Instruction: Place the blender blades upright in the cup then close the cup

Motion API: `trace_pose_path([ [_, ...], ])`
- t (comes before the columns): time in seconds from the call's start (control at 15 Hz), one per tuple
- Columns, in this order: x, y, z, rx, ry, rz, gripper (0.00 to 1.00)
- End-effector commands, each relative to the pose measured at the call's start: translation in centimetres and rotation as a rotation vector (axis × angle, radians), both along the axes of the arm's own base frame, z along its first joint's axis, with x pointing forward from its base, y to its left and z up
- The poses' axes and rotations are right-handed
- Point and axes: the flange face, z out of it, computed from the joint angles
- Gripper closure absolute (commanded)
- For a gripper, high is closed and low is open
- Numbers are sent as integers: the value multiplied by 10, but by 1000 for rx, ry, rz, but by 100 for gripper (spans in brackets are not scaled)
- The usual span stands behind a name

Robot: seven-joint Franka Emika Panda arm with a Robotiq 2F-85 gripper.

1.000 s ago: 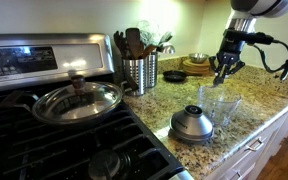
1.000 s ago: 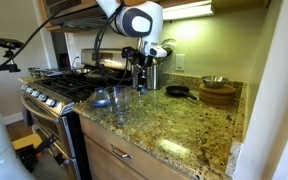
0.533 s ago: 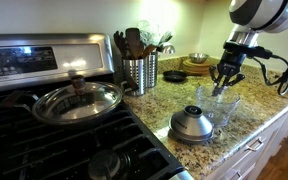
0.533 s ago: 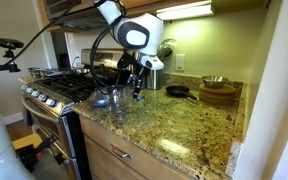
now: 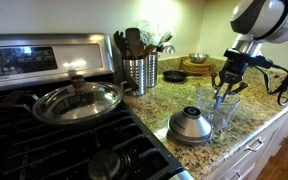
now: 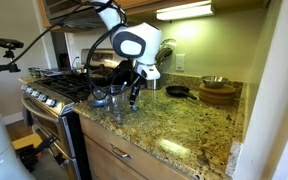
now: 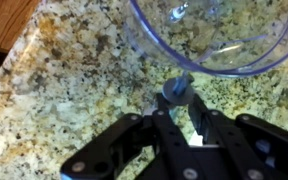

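Claw hanging at the rim of the clear cup on the granite counter.

In an exterior view, one wide, colourless cup [image 5: 220,110] is sitting just beside one silver dome lid [image 5: 191,125], its walls fading into the stone, with the one gripper [image 5: 227,88] above. In an exterior view, the cup [image 6: 120,103] is barely showing beside the gripper [image 6: 134,94]. In the wrist view, the cup [image 7: 214,45] is running off the top; the jaws are standing narrowly apart, a small dark piece [image 7: 177,88] between them, and I cannot tell whether they are gripping it.
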Motion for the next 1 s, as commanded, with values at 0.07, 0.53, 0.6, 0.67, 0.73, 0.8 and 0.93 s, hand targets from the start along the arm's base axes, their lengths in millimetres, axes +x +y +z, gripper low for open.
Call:
trace_pose_path([
  [0.07,-11,-1,-10,20,-5,-43,33],
  [0.53,-20,2,23,-43,-65,-11,0],
  [0.6,-20,4,33,-70,-77,12,0],
  [0.67,-21,6,42,-94,-90,41,0],
  [0.73,-21,7,52,-131,-95,75,0],
  [0.8,-4,1,30,-85,-65,60,0],
  [0.93,-4,1,37,-92,-76,65,0],
])
